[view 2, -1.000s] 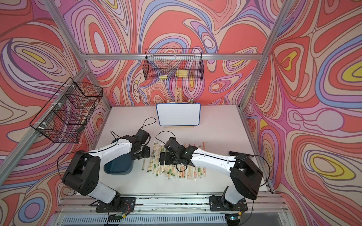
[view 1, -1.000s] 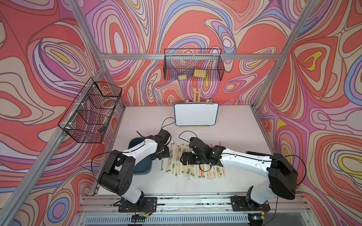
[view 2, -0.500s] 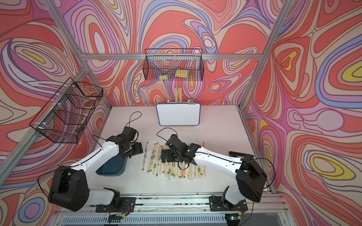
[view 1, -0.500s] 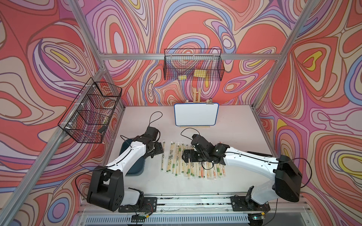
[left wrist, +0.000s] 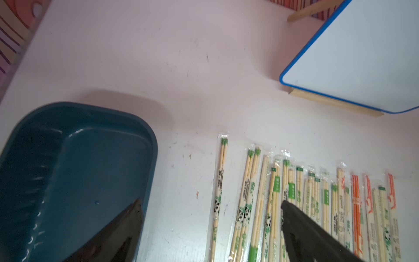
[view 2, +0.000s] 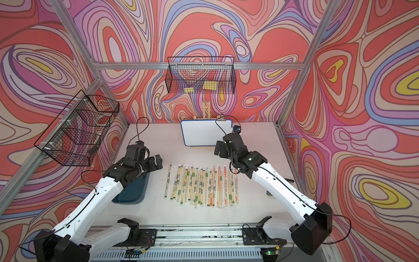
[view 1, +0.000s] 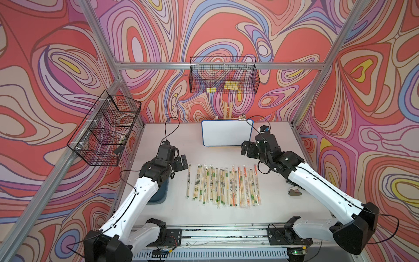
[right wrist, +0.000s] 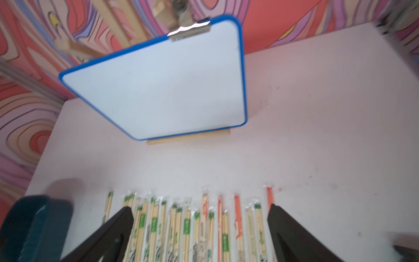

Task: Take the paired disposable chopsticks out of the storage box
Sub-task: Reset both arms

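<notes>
Just right of the storage box, the paired disposable chopsticks lie in one row on the scuffed pale table, printed with green labels, pandas and orange marks; the lettering is too small to read. The left gripper hovers by the box's far right corner, jaws spread, empty; the right gripper, also released, hangs farther right. Beyond the box are a blank whiteboard and swirl-patterned walls.

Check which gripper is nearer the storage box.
Left. The left gripper hovers at the storage box far corner; the right gripper is across the chopsticks, near the whiteboard.
</notes>
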Controlling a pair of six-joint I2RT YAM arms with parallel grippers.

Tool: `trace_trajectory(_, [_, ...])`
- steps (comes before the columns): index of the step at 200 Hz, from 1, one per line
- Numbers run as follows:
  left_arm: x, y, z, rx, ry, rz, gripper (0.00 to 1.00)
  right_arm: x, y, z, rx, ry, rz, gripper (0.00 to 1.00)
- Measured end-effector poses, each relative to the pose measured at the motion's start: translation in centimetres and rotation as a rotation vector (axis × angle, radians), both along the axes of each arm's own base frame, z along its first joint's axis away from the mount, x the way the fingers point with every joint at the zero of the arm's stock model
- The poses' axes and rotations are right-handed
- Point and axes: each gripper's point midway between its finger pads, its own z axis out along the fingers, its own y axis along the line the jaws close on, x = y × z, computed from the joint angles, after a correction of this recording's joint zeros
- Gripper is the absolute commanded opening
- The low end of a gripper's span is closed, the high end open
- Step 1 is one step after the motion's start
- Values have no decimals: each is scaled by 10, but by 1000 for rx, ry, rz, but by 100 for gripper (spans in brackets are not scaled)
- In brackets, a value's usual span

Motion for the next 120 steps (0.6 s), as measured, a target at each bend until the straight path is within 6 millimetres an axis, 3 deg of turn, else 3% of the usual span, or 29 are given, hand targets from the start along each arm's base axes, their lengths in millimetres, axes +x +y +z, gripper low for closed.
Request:
trace_trajectory(23, [-3, 16, 0, 84, -142, 17, 100, 13, -64, -16, -117, -65, -164, 98])
trace_trajectory(64, [5, 47, -6, 250, -237, 71, 100, 31, -123, -44, -227, -99, -288, 98])
trace_trajectory(88, [13, 71, -12, 275, -254, 136, 100, 39, -137, -68, -273, -99, -300, 98])
trace_trajectory(120, [12, 92, -50, 315, -196, 163, 100, 39, -137, -109, -341, -81, -255, 98])
